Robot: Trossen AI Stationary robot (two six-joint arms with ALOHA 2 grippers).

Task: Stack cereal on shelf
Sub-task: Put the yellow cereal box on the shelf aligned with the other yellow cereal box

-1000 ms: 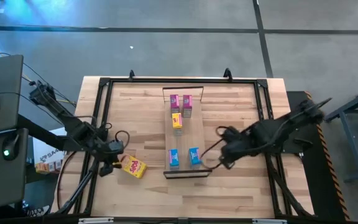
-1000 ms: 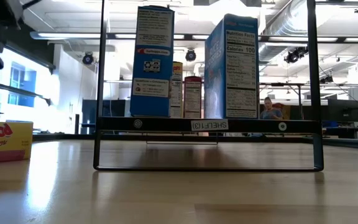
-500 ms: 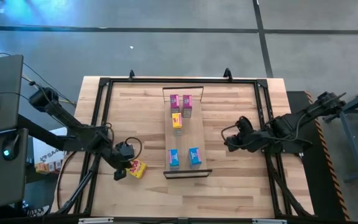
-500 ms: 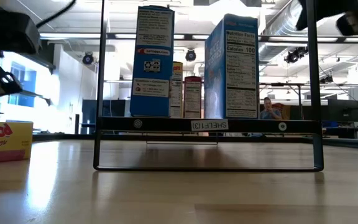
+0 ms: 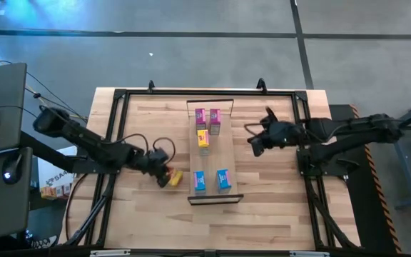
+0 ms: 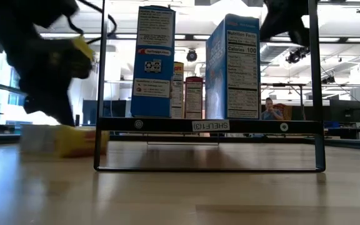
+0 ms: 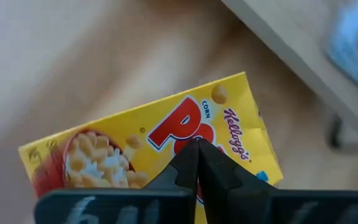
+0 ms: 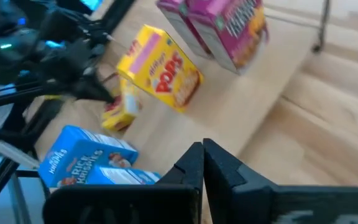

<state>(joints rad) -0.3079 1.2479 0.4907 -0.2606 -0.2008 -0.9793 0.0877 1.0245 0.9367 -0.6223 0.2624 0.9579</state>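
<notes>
A yellow cereal box [image 5: 175, 178] lies flat on the table just left of the shelf [image 5: 213, 157], a pale plank with black end frames. My left gripper [image 5: 164, 173] is shut and on this box. On the shelf stand two pink boxes [image 5: 207, 117], a yellow one [image 5: 203, 138] and two blue ones [image 5: 211, 180]. My right gripper [image 5: 252, 148] is shut and holds nothing, raised to the right of the shelf's middle. In its wrist view [image 8: 202, 146] the shelf boxes show ahead of it. My left gripper sets its shut fingertips [image 7: 197, 149] on the box's upturned printed face [image 7: 166, 127], about its middle. The fingers come slanting down from the table's left. The box lies flat on the tabletop under them, close to the shelf's left edge.
Black frame rails [image 5: 113, 143] run round the tabletop. In the low view the shelf's near end frame [image 6: 208, 125] stands across the middle, and a person [image 6: 269, 109] shows far off in the room. Bare wood lies right of the shelf [image 5: 270, 185].
My left gripper has swung down and toward the shelf, and the yellow box has slid along the table from the near left up to the shelf's left edge, turning as it went. My right gripper has drawn away from the shelf's near end toward the far edge.
</notes>
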